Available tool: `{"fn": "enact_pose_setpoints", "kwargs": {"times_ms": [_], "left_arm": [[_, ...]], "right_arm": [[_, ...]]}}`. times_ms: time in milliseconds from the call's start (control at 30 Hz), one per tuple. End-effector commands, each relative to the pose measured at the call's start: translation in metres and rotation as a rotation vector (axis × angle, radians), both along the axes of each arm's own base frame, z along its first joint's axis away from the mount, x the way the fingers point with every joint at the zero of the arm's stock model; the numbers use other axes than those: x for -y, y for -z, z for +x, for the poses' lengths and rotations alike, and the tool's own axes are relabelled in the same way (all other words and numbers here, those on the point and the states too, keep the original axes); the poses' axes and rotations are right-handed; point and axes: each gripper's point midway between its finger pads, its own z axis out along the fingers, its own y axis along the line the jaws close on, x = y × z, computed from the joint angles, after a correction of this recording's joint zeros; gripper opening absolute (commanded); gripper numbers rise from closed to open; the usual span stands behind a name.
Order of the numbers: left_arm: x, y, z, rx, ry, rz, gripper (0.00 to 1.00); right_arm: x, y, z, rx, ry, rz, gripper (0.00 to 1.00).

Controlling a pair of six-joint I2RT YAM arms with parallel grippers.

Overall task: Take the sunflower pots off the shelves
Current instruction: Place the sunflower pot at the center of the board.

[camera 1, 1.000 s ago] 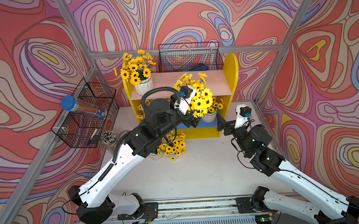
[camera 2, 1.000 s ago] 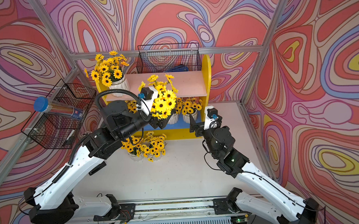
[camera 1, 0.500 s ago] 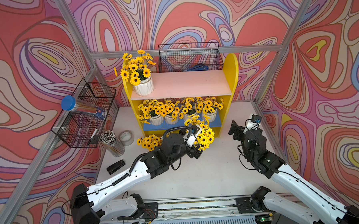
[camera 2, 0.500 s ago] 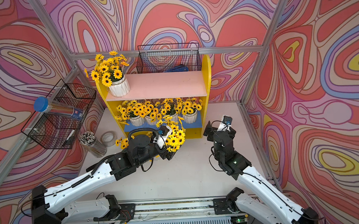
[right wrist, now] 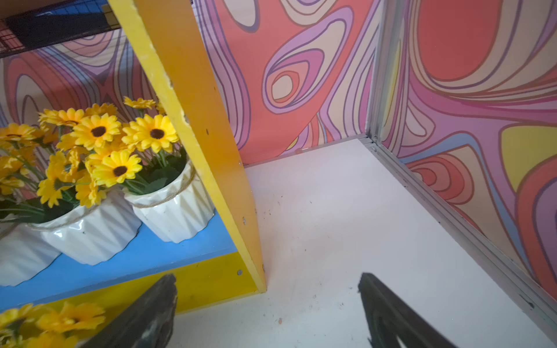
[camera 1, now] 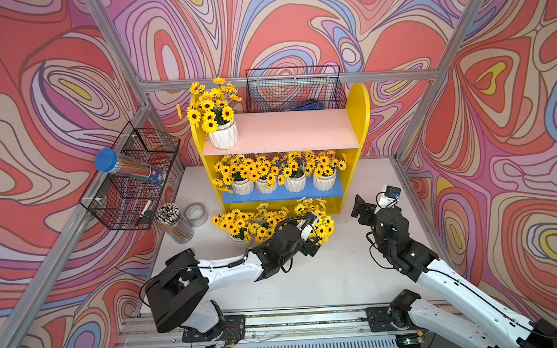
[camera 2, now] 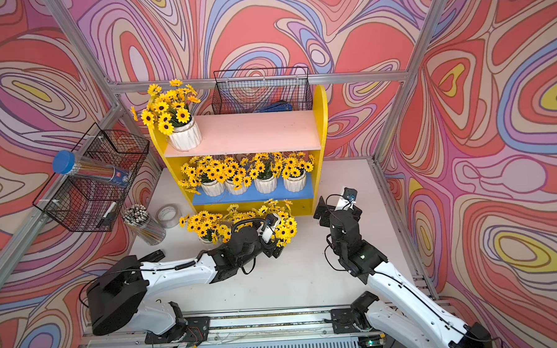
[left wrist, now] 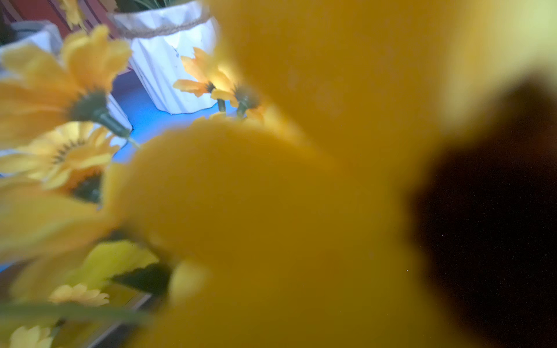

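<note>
The left claw point(camera 1: 313, 242) is low over the white table point(camera 1: 308, 286), pushed deep into a bunch of yellow sunflowers with dark middles point(camera 1: 324, 226). Petals cover its camera and hide its tips. I cannot tell if it is pinching the pot under them or has let go. The right claw point(right wrist: 268, 278) is spread wide with nothing in it. It is near the front corner of the small yellow wooden shelf unit point(camera 1: 361, 119).

More flower bunches sit on the table beside the left claw, and one small white ribbed ceramic pot point(camera 1: 239, 240) peeks out there. Four pots stand close in a row point(camera 1: 295, 184) on the blue lower board point(camera 1: 281, 196). One pot tied with twine point(camera 1: 223, 137) stands alone at the left end of the pale pink upper board point(camera 1: 294, 132).

The pots look hard, smooth and shiny, so I think they could slip, and chip if dropped. The flowers are soft and bendy and would not hold a pot up. It looks best to pinch the ribbed wall or the rim, under the petals.

The lower row is a tight spot. The pink board is above it and the yellow side is close to the end pot. I would pull a pot straight out to the front. The table by the right claw is bare and roomy. The left side has a clear jar of pencils point(camera 1: 176, 226) and a roll of tape point(camera 1: 195, 214), so there is less room there.
</note>
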Motion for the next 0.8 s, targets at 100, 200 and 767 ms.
{"fn": "enact_pose_setpoints", "kwargs": {"times_ms": [100,200,767], "left_arm": [[0.013,-0.034,0.027,0.184,-0.09,-0.206,0.0],[0.013,-0.021,0.03,0.202,-0.118,-0.233,0.0],[-0.012,0.04,0.039,0.193,-0.307,-0.187,0.0]], "right_arm": [[-0.011,-0.005,0.001,0.035,-0.077,0.002,0.97],[-0.014,-0.006,0.002,0.047,-0.092,-0.011,0.97],[-0.023,-0.013,0.004,0.075,-0.141,-0.003,0.97]]}}
